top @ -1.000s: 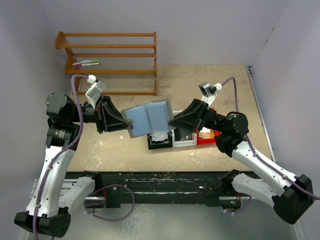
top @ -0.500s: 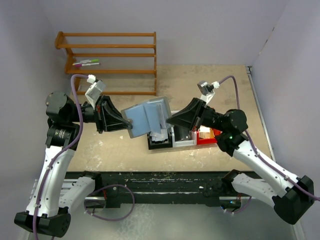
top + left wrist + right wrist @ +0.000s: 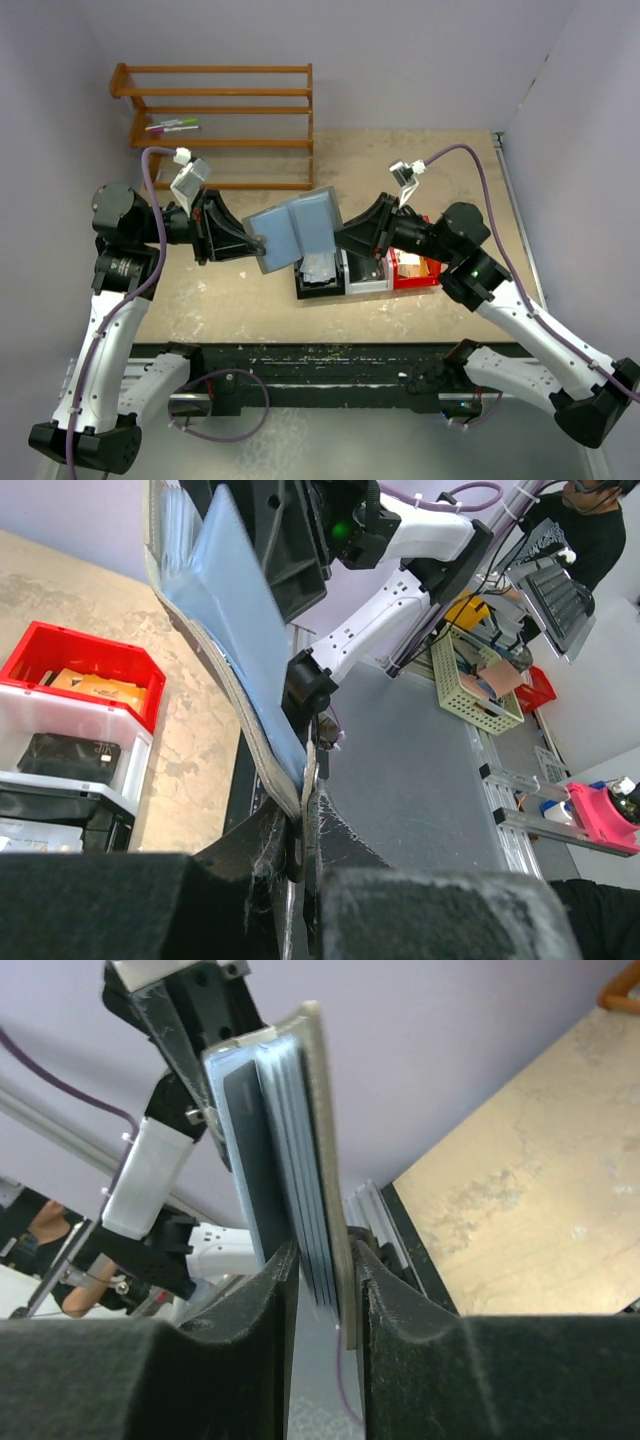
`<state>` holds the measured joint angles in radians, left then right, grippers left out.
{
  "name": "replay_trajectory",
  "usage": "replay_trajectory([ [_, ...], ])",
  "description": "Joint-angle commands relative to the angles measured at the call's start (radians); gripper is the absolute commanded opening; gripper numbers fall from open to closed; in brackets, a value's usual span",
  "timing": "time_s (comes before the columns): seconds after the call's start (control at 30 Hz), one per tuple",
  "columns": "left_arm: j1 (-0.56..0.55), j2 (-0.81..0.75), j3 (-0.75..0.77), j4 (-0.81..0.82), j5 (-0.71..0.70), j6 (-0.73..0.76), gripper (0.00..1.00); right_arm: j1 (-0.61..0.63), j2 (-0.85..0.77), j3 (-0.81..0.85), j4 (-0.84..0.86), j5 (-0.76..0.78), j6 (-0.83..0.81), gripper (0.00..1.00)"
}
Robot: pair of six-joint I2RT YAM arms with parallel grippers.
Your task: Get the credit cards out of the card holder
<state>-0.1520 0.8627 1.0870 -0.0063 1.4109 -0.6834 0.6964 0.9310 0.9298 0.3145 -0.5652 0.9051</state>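
Sliding leftward since a second ago, the right gripper (image 3: 341, 240) is straddling the free edge of the card holder (image 3: 296, 233), with the credit cards (image 3: 305, 1230) sitting between its jaws; whether they are pressing, I cannot tell. The left gripper (image 3: 258, 243) is clenching the opposite edge between its jaws.

No lettering, brand or number is legible; pale marks on the black card (image 3: 62, 758) in the white bin (image 3: 40, 712) are too small to read.
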Motion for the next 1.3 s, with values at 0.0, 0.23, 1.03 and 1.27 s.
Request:
replay_trajectory([
  [0.0, -0.004, -0.002, 0.039, 0.069, -0.01, -0.022, 0.0, 0.036, 0.007, 0.061, -0.063, 0.065, -0.08, 0.2],
  [0.23, -0.006, 0.007, 0.038, -0.015, -0.051, 0.063, 0.08, 0.105, 0.003, 0.187, -0.196, 0.172, -0.179, 0.0],
  [1.03, -0.006, 0.101, 0.014, -0.408, -0.338, 0.52, 0.97, 0.249, 0.29, 0.652, -1.005, 0.952, -0.648, 0.0],
  [1.27, -0.006, 0.138, 0.025, -0.386, -0.337, 0.497, 0.99, 0.249, 0.325, 0.671, -1.003, 0.946, -0.686, 0.0],
])
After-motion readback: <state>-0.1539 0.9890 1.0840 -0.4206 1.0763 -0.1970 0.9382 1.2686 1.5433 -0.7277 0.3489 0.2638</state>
